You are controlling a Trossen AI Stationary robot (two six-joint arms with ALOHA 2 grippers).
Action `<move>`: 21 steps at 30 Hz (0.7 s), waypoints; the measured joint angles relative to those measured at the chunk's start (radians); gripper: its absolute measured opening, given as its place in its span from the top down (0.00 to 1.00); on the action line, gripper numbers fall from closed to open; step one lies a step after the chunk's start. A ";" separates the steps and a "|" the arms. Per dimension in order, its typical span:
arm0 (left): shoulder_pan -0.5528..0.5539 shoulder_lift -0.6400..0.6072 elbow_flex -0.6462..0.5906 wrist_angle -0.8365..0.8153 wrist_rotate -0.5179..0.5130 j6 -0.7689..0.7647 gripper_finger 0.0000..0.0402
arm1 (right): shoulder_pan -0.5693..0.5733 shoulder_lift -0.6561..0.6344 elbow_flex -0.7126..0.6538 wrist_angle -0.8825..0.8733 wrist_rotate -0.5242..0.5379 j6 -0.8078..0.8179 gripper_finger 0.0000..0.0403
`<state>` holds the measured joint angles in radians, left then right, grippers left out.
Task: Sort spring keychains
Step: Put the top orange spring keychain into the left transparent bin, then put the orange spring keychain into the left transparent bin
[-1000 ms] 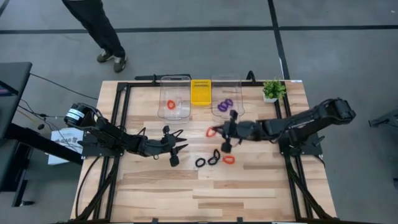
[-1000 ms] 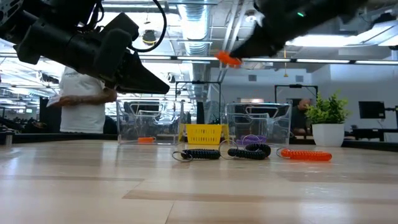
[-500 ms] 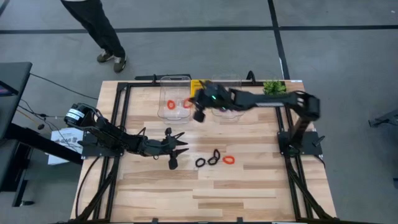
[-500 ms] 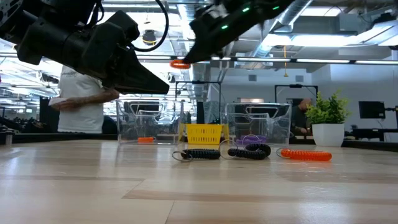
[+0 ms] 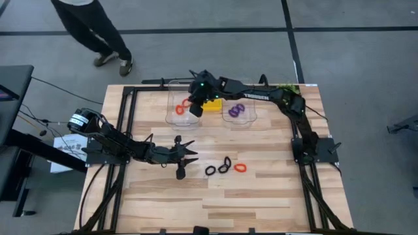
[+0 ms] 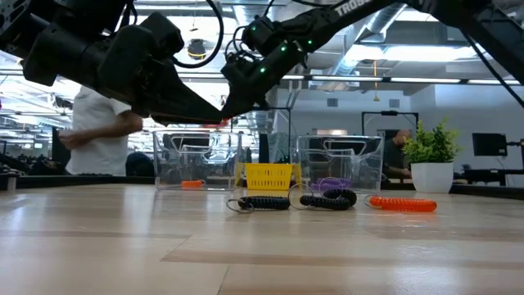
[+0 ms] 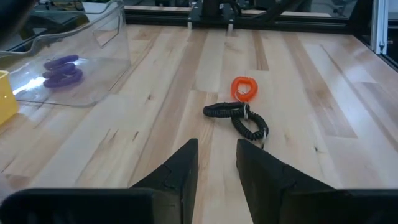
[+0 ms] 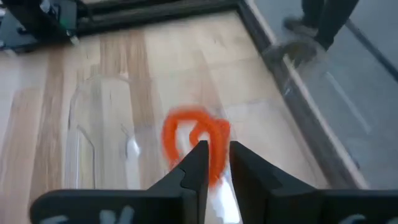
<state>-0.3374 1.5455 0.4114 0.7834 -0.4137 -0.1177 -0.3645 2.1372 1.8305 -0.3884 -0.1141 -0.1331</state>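
My right gripper [image 5: 193, 106] reaches over the left clear bin [image 5: 176, 117] at the table's far side, opening to let go of an orange-red spring keychain [image 8: 193, 144]. In the low view this gripper [image 6: 224, 113] hangs above that bin [image 6: 176, 164], where another orange-red keychain [image 6: 191, 184] lies on the floor. Two purple keychains [image 5: 236, 111] lie in the right clear bin [image 5: 251, 117]. Three black keychains [image 5: 218, 168] and one orange-red one [image 5: 240, 168] lie flat on the table's middle. My left gripper [image 5: 187, 154] hovers open to their left, touching nothing; its wrist view shows them ahead [image 7: 239, 118]. My right gripper is releasing the orange-red keychain's coil [image 8: 205, 138] from between its two fingers. The fingers slant down from the table's right side. The loop is lifted clear above the left bin and sticks out beyond the fingertips.
A small yellow basket [image 5: 210, 99] stands between the two bins. A potted plant [image 6: 430, 160] sits at the far right corner. Black frame rails [image 5: 128, 124] run along the table's left and right sides. A person [image 5: 91, 29] walks beyond the far edge. Bare wood lies toward the near edge.
My right arm has swung from the table's middle toward the far left, carrying the orange-red keychain through the air until it is over the left bin; the gripper has also come lower. The person behind the table has stepped leftward.
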 joint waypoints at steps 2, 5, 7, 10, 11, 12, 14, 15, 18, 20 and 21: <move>0.000 0.000 0.000 0.000 0.000 0.000 0.73 | -0.005 0.000 0.001 -0.015 0.000 0.002 0.83; 0.000 0.000 0.000 0.000 0.000 0.000 0.73 | -0.005 -0.005 0.002 -0.048 0.000 0.002 0.79; 0.000 0.000 0.000 0.000 0.000 0.000 0.73 | -0.005 -0.013 0.001 -0.074 -0.001 -0.001 0.75; 0.000 0.000 0.000 0.000 0.000 0.000 0.73 | -0.001 -0.039 0.001 -0.113 -0.002 -0.031 0.70; 0.000 0.000 0.000 0.000 0.000 0.000 0.73 | 0.003 -0.049 0.001 -0.131 -0.002 -0.048 0.68; 0.000 0.000 0.000 -0.001 0.000 -0.001 0.73 | 0.005 -0.062 0.002 -0.152 -0.002 -0.062 0.66; 0.000 0.000 0.000 -0.001 0.000 0.000 0.73 | 0.015 -0.101 0.001 -0.243 -0.002 -0.082 0.63; 0.000 0.000 0.000 -0.004 0.000 0.000 0.73 | 0.021 -0.121 0.001 -0.272 -0.002 -0.089 0.62; 0.000 0.000 0.000 -0.006 0.000 -0.003 0.73 | 0.047 -0.196 -0.004 -0.409 -0.002 -0.110 0.61; 0.000 0.000 0.000 -0.009 0.000 -0.003 0.73 | 0.073 -0.249 -0.024 -0.470 -0.002 -0.111 0.62; 0.000 0.000 0.000 -0.010 0.000 -0.003 0.73 | 0.088 -0.277 -0.039 -0.503 -0.002 -0.110 0.62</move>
<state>-0.3374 1.5455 0.4118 0.7738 -0.4137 -0.1209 -0.2765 1.8606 1.7919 -0.8915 -0.1162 -0.2434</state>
